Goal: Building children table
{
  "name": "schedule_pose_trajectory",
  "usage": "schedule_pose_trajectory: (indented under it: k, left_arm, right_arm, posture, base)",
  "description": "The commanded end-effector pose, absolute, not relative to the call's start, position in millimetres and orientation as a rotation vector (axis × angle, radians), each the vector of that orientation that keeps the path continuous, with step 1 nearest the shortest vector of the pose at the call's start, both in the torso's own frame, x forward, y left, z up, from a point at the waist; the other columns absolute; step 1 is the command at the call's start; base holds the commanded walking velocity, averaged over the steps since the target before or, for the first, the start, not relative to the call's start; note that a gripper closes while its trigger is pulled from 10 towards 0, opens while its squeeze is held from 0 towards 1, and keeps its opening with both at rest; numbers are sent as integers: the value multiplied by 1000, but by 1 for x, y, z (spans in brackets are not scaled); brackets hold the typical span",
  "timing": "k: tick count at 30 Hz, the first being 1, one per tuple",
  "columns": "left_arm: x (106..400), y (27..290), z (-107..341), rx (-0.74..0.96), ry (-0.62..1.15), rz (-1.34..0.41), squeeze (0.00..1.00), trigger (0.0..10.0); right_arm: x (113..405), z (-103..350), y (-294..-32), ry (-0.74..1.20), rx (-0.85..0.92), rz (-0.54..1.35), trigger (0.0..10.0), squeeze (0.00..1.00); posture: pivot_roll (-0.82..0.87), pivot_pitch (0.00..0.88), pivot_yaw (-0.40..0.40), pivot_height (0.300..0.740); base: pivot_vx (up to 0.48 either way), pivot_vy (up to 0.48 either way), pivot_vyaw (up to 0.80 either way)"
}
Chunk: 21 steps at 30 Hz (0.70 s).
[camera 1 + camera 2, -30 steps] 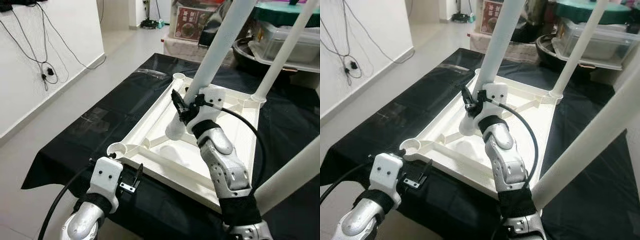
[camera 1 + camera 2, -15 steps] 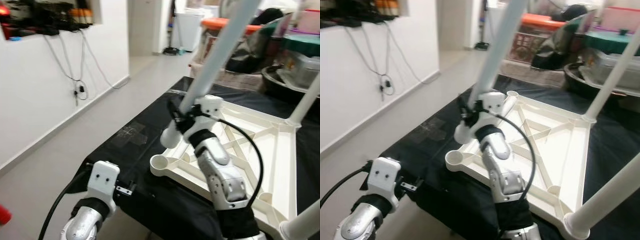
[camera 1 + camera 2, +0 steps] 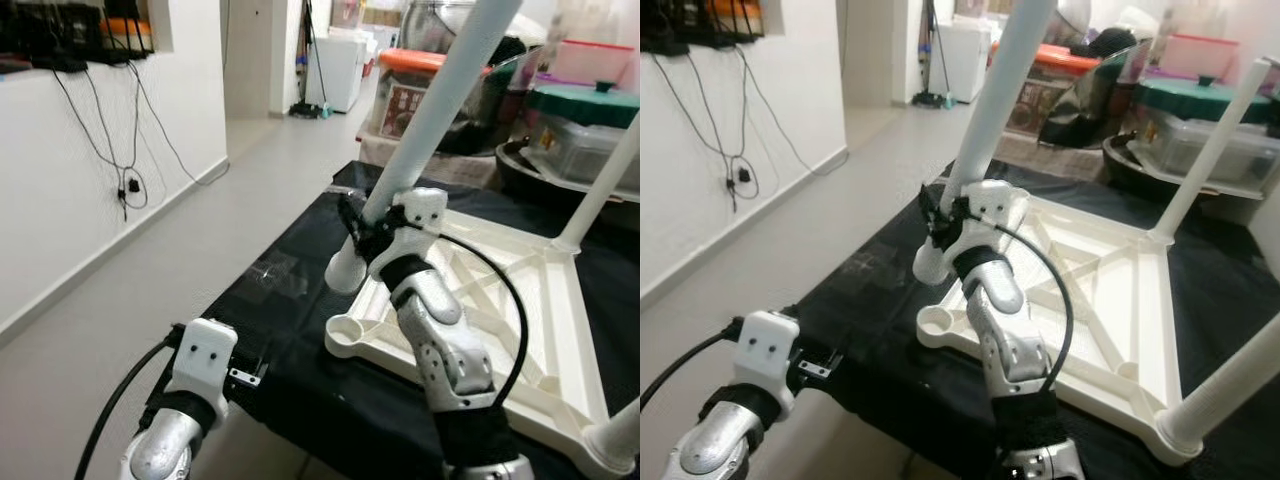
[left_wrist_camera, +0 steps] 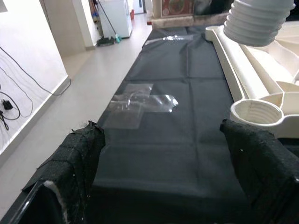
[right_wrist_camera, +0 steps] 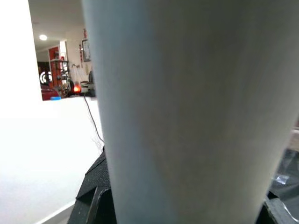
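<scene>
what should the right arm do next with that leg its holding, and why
Probably swing the leg's threaded end down and toward the robot, over the empty corner socket, then lower it in. The right gripper is clamped on the white leg, which hangs tilted with its end above and just beyond that socket on the upturned tabletop. The left gripper waits open nearby.

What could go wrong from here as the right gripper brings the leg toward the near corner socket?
1. The table leg in the right gripper is tilted, its threaded end off to one side of the empty socket; it may cross-thread or miss.
2. The tabletop lies loose on the black cloth, near its edge; pushing may slide it.
3. The left gripper hovers open, bracing nothing.
</scene>
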<state>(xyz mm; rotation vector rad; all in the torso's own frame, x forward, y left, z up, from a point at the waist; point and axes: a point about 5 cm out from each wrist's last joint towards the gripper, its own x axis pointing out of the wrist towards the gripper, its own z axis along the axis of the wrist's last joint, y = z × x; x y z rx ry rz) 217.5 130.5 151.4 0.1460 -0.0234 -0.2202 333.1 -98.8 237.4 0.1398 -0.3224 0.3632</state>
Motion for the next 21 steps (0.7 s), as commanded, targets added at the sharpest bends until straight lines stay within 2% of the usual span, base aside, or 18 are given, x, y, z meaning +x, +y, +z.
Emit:
schedule_pose_trajectory:
  k: [1, 8, 13, 17, 21]
  left_arm:
    - [214, 128, 153, 131, -20, -219, 0, 10000]
    - [210, 126, 153, 116, -11, -217, 0, 10000]
    - [196, 118, 154, 83, 9, -265, 0, 10000]
    - [190, 114, 155, 65, 18, -292, 0, 10000]
    - [181, 107, 156, 48, 37, -341, 0, 10000]
  right_arm:
    - [338, 237, -106, -320, 152, 365, 10000, 0]
    - [351, 232, -108, -270, 140, 443, 10000, 0]
    - [379, 231, -116, -150, 196, 722, 10000, 0]
    - [381, 233, -119, -127, 227, 843, 10000, 0]
    - [377, 240, -116, -136, 309, 1070, 10000, 0]
  posture:
    - [232, 45, -100, 740]
    - [233, 78, -104, 740]
    - [242, 135, -105, 740]
    - [245, 155, -107, 740]
    - [255, 188, -110, 740]
  base:
    - [0, 0, 0]
    - [0, 0, 0]
    - [0, 0, 0]
    - [0, 0, 0]
    - [0, 0, 0]
